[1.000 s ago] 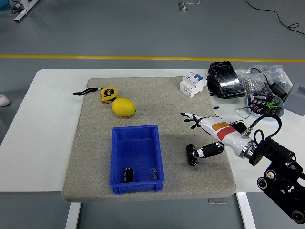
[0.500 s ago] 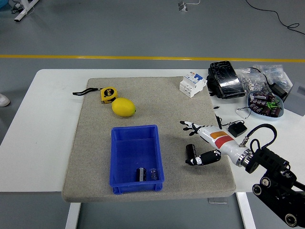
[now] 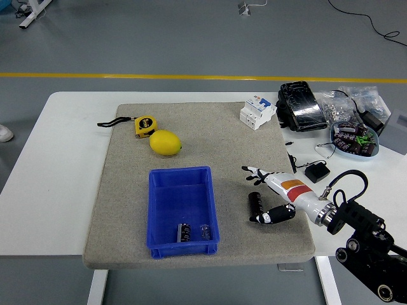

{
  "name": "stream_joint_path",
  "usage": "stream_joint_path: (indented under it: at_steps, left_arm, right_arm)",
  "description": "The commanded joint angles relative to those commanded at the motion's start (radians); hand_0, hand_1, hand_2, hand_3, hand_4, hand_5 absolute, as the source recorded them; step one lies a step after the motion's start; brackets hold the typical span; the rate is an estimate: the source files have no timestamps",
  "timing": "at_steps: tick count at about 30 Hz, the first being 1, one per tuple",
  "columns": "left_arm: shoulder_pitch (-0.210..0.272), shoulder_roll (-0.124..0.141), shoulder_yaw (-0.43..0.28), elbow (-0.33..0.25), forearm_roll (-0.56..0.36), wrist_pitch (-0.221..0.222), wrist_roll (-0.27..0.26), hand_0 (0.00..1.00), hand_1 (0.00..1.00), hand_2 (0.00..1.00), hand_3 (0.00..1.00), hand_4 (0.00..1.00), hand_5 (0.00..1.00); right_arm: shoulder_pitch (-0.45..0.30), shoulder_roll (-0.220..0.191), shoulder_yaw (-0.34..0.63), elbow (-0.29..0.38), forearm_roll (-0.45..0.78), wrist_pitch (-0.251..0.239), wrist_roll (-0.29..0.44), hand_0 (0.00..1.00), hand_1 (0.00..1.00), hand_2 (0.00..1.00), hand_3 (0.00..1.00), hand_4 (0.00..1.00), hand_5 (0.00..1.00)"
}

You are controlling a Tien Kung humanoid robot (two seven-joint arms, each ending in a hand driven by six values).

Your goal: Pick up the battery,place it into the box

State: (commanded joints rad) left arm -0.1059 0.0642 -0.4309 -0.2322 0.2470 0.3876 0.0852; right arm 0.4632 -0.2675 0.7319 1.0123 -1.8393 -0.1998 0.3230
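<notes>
A: where's the battery point(image 3: 255, 204) sitting?
B: standing roughly upright, lower right of centre, right of the blue box point(image 3: 182, 210). Right hand point(image 3: 272, 194) is flanking it, fingers point(image 3: 255, 171) spread, pinching nothing.

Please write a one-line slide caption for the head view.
The right hand reaches a black battery on the grey mat, beside the blue box.
</notes>
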Motion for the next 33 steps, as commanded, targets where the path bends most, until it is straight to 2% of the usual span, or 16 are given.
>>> stream_joint_path:
  at_steps: [9,10,15,16,21,22,33]
  left_arm:
    - [-0.002,0.0,-0.002,0.0,0.005,0.0,0.002,0.61,0.632,0.682,0.589,0.651,0.6]
    - [-0.002,0.0,-0.002,0.0,0.005,0.0,0.002,0.61,0.633,0.681,0.59,0.649,0.6]
    - [-0.002,-0.001,-0.004,0.0,0.008,0.0,0.003,0.61,0.633,0.681,0.59,0.649,0.6]
    - [-0.002,-0.001,-0.005,0.0,0.009,0.0,0.003,0.609,0.632,0.681,0.591,0.649,0.601]
    - [-0.002,-0.001,-0.008,0.0,0.015,0.0,0.006,0.609,0.632,0.681,0.591,0.649,0.601]
    - [-0.002,-0.001,-0.009,0.0,0.017,0.0,0.006,0.608,0.631,0.681,0.591,0.648,0.601]
    - [-0.004,-0.002,-0.014,-0.002,0.032,-0.002,0.011,0.607,0.63,0.681,0.591,0.648,0.601]
  right_arm:
    - [-0.002,-0.004,-0.01,-0.014,0.006,-0.008,0.011,0.667,0.687,0.783,0.976,0.998,0.19]
    - [-0.002,-0.004,-0.011,-0.015,0.007,-0.009,0.011,0.623,0.652,0.752,0.953,0.998,0.164]
    - [0.001,-0.003,-0.023,-0.024,0.019,-0.029,0.024,0.623,0.652,0.752,0.953,0.998,0.164]
    - [0.001,-0.003,-0.026,-0.025,0.02,-0.039,0.027,0.559,0.602,0.688,0.895,0.952,0.119]
    - [0.003,-0.002,-0.036,-0.027,0.021,-0.066,0.039,0.559,0.602,0.688,0.895,0.952,0.119]
    - [0.003,-0.001,-0.038,-0.028,0.021,-0.069,0.04,0.525,0.565,0.632,0.877,0.88,0.069]
    - [0.008,0.005,-0.053,-0.036,0.033,-0.091,0.046,0.503,0.544,0.608,0.866,0.838,0.029]
